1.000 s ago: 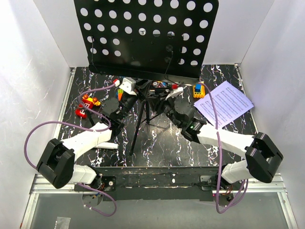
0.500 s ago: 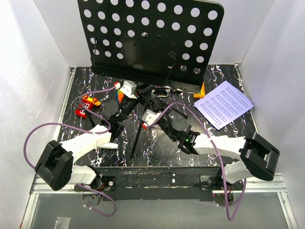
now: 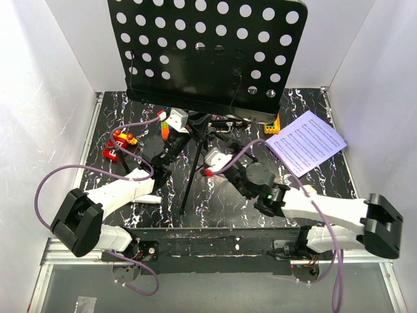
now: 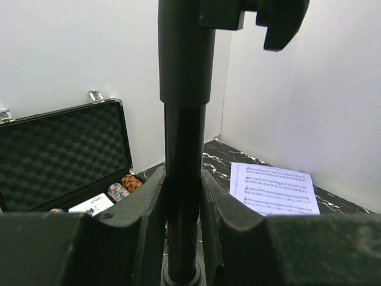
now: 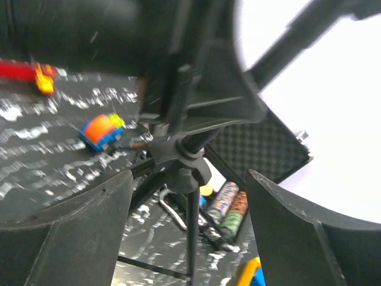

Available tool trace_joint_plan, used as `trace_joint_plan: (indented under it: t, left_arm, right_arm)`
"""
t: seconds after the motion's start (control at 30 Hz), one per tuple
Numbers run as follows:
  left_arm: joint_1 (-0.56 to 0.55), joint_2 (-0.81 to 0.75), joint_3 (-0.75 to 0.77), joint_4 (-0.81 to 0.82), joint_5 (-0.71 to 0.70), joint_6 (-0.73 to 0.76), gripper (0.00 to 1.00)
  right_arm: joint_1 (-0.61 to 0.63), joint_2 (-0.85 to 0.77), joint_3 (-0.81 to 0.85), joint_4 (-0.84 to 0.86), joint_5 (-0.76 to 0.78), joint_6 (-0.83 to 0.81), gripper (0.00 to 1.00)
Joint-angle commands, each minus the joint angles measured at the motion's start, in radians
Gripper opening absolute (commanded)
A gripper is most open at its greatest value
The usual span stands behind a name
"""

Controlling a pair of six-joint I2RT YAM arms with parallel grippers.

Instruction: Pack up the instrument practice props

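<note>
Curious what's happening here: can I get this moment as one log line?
left hand: clamped on music stand pole | right hand: open, near tripod hub, holding nothing | sheet music: on table

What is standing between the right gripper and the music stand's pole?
Nothing visible. The right gripper is open, with the tripod hub of the music stand straight ahead of its fingers. The left gripper clamps the pole.
</note>
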Motion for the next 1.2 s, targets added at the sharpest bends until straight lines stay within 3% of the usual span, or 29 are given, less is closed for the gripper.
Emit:
trace_joint_plan:
  t: [0.0,0.17,0.37,0.47,0.6,0.83,1.17]
  left_arm:
    - [0.006,0.025,0.006,-0.137,-0.034,0.004,0.00]
    - [0.006,0.020,0.015,-0.147,-0.040,0.005,0.00]
    - [-0.003,0.013,0.026,-0.163,-0.042,0.001,0.00]
    - [-0.009,0.005,0.031,-0.169,-0.042,0.003,0.00]
    - [-0.017,0.007,0.034,-0.171,-0.042,0.006,0.00]
    - [-0.027,-0.007,0.032,-0.178,-0.037,0.021,0.00]
    - [-0.027,-0.001,0.026,-0.169,-0.026,0.018,0.00]
  right_arm:
    - [0.008,-0.162,0.044,-0.183,0.022,0.455,0.84]
    - [-0.036,-0.254,0.016,-0.367,0.007,0.951,0.86]
    - [-0.283,-0.288,-0.019,-0.417,-0.285,1.597,0.81]
    - [-0.383,-0.243,-0.003,-0.363,-0.405,1.775,0.80]
    - [-0.435,-0.161,0.062,-0.337,-0.482,1.867,0.77]
    - [-0.438,-0.062,0.136,-0.351,-0.556,1.883,0.77]
    - [-0.434,-0.012,0.155,-0.337,-0.541,1.877,0.62]
